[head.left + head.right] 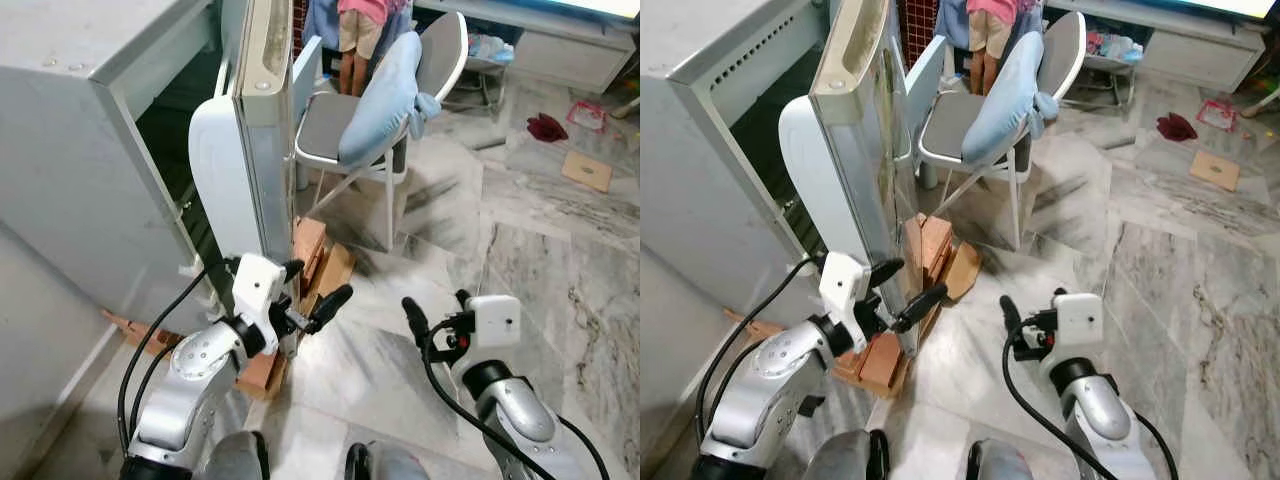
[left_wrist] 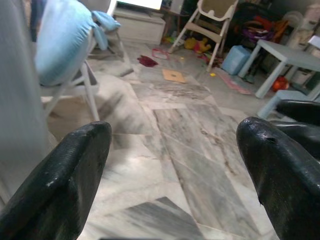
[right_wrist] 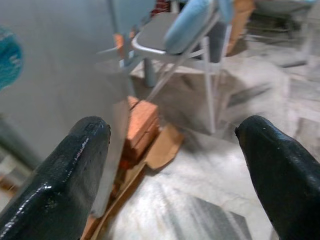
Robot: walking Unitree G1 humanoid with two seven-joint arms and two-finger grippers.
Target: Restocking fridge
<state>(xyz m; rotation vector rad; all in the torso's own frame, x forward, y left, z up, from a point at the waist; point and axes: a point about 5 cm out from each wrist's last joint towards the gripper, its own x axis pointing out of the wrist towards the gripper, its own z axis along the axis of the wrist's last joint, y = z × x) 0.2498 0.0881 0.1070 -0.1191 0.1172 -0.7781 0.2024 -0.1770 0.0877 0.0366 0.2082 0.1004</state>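
I am standing in front of the fridge (image 1: pixel 90 150), which is on the robot's left, and its door (image 1: pixel 262 130) is swung out toward me so that I am looking at its edge. The left gripper (image 1: pixel 308 290) is sitting low at the bottom corner of that door, with its two black fingers (image 2: pixel 60 185) spread wide and holding nothing. The right gripper (image 1: pixel 435 315) is hovering over the marble floor (image 1: pixel 520 260), well apart from the door, and its fingers (image 3: pixel 65 180) are also spread wide and empty. I cannot see any food to restock, so I am judging that the step in hand is moving the door, not loading.

To do this well, I am thinking the left gripper should push with the flat side of one finger on the door's edge, not pinch it, because the edge is thick. The bricks (image 1: pixel 306 245) and cardboard (image 1: pixel 338 270) are lying just beside the door's lower corner and under the fridge, so the door can catch on them. The folding chair (image 1: pixel 375 120) with the blue cushion (image 1: pixel 385 95) is standing near the door's far side, and a person's legs (image 1: pixel 355 40) are behind it, so I should swing the door slowly. What is inside the fridge is dark and I cannot tell it.
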